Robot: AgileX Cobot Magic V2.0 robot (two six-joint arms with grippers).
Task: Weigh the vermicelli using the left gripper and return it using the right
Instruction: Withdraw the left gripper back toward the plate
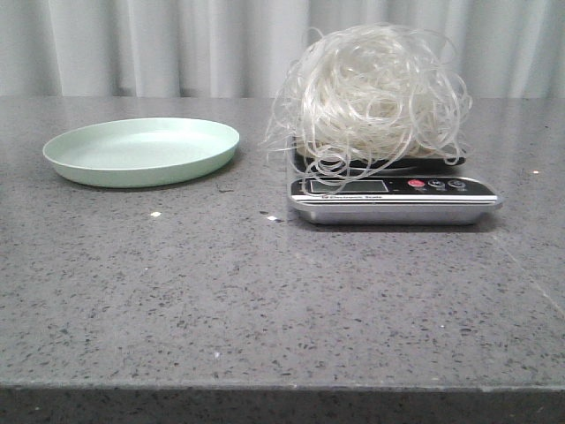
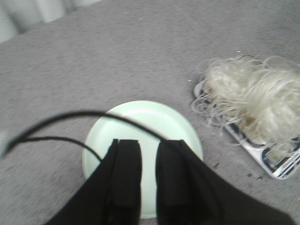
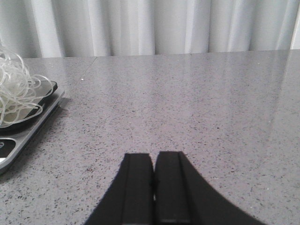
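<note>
Currently the fluffy white nest of translucent vermicelli (image 1: 375, 93) sits on the silver digital scale (image 1: 393, 199), right of the pale green round plate (image 1: 141, 152). Left gripper (image 2: 148, 180) above plate, fingers slightly parted, holding nothing. Right gripper (image 3: 153, 190) pressed together, over grey speckled table (image 1: 265, 300).

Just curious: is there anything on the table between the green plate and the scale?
Nothing of note: in the front view the table between plate and scale is bare, with noodle loops overhanging.

left gripper (image 2: 148, 183): raised, pointing down, black fingers (image 2: 125, 180) slightly parted, holding nothing. right gripper (image 3: 153, 192): low, level, fingers (image 3: 137, 190) pressed together, empty. neither arm shows in the front view.
</note>
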